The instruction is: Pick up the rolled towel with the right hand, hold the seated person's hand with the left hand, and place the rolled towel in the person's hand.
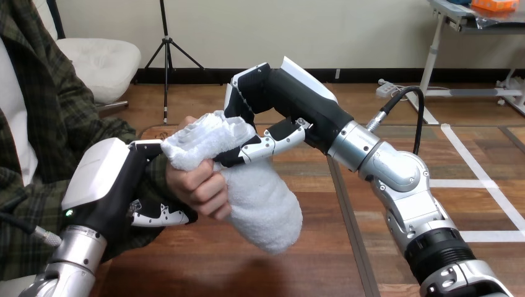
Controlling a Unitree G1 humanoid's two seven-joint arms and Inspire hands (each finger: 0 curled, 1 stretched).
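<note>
Brown wooden table (204, 266), seemingly seamed.

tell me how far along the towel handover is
Done: the rolled towel is up in the person's hand, whose fingers curl round it. In hand: the left hand clasps the person's wrist, and the right hand pinches the towel's upper end. Left: the right hand has yet to let go.

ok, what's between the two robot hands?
Head view: the person's hand and the towel it grips, between left robot hand and right robot hand.
</note>
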